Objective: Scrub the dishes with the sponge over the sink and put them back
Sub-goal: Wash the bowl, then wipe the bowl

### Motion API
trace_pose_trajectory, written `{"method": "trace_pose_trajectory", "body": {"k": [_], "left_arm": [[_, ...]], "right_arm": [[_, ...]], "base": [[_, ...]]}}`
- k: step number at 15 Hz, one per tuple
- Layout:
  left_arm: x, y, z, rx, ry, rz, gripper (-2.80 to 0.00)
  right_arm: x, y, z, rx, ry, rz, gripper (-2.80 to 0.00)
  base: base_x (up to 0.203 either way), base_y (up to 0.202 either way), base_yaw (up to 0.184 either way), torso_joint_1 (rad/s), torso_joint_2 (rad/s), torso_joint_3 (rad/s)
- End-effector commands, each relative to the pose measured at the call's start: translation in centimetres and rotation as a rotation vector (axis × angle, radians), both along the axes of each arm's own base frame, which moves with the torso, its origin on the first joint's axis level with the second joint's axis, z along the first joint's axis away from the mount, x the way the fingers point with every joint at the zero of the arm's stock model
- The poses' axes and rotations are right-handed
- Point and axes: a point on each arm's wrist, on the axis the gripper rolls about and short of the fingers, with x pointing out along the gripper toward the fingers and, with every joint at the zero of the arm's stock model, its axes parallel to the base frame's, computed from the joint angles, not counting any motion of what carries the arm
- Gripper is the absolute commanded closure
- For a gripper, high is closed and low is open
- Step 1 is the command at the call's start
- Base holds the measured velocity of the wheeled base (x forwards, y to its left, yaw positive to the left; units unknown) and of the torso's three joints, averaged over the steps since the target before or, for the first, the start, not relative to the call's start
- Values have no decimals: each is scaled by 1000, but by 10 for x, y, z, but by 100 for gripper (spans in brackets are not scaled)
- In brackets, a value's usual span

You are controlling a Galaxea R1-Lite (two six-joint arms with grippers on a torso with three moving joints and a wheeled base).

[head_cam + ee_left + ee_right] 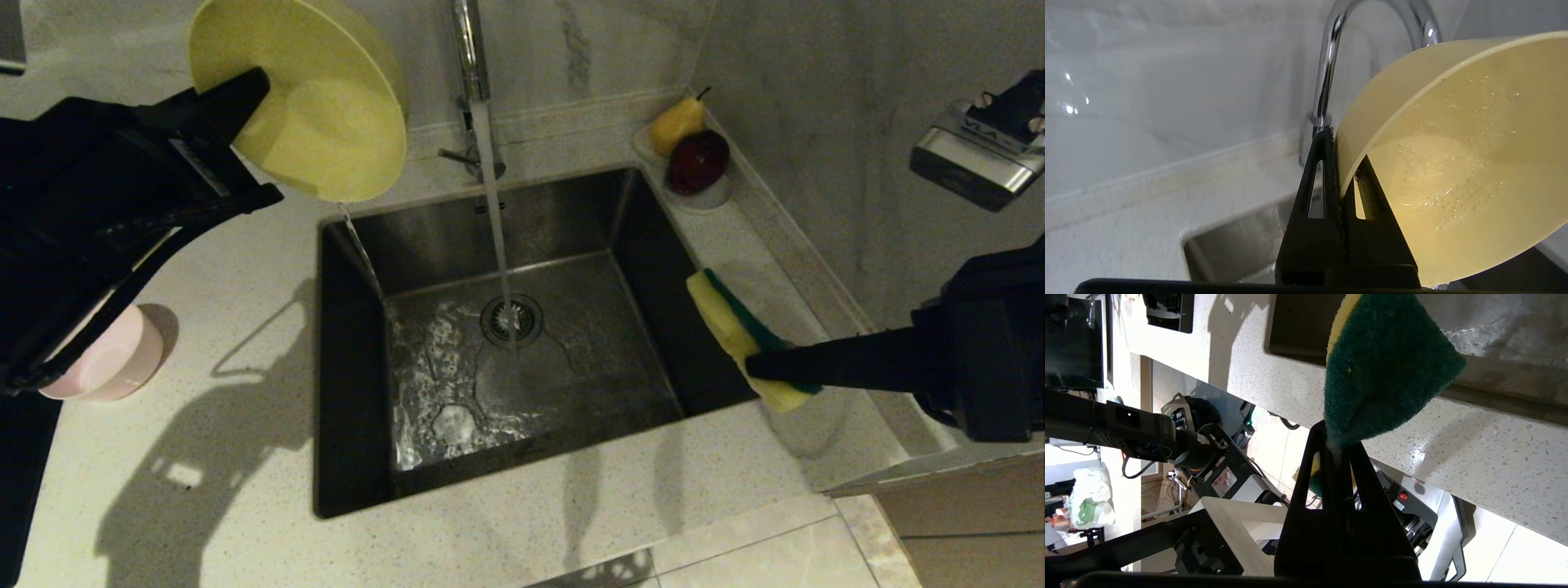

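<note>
My left gripper [245,102] is shut on the rim of the yellow bowl [326,114], held tipped on its side above the sink's far left corner; a thin stream of water pours from its lower edge into the sink [702,367]. In the left wrist view the wet bowl [1453,163] fills the frame beside my left gripper [1341,159]. My right gripper [755,366] is shut on the sponge [727,327], yellow foam with a green face, at the sink's right edge. The right wrist view shows the sponge [1384,371] sticking out of the right gripper [1336,445]. A pale pink bowl [114,359] sits on the counter at left.
The chrome tap [469,57] runs a steady stream onto the drain strainer [512,318]. A small white dish [710,198] with a yellow pear and a dark red apple stands at the far right corner by the wall. The counter's front edge [735,523] lies below the sink.
</note>
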Motion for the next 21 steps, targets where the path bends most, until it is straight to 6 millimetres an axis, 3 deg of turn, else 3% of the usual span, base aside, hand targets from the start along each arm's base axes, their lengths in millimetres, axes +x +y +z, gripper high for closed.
{"method": "trace_pose_trajectory", "body": {"k": [1, 4, 6, 8, 11, 14, 17, 21], "left_arm": [[7, -2, -10, 15, 102, 3, 0], [16, -6, -33, -97, 492, -50, 0], [12, -4, -32, -216, 705, -64, 0], [4, -4, -30, -228, 803, -66, 0], [-4, -20, -26, -201, 830, -62, 0], [1, -48, -30, -169, 816, 5, 0], [-3, -67, -28, -83, 719, 15, 0], [-2, -91, -41, 11, 564, 45, 0]], "right_arm": [[-3, 1, 1, 6, -2, 18, 0], [-9, 8, 13, 30, -37, 68, 0], [-2, 18, 17, 35, -40, 85, 0], [3, 33, 14, 19, -23, 118, 0], [7, 56, 15, 17, -18, 174, 0], [9, 79, 19, 23, -17, 221, 0], [13, 94, 20, 22, -15, 243, 0], [22, 105, 18, 24, -11, 242, 0]], "base": [[0, 0, 0, 0, 0, 0], [0, 0, 0, 0, 0, 0], [0, 0, 0, 0, 0, 0], [0, 0, 0, 0, 0, 0], [0, 0, 0, 0, 0, 0], [0, 0, 0, 0, 0, 0], [0, 0, 0, 0, 0, 0], [0, 0, 0, 0, 0, 0]]}}
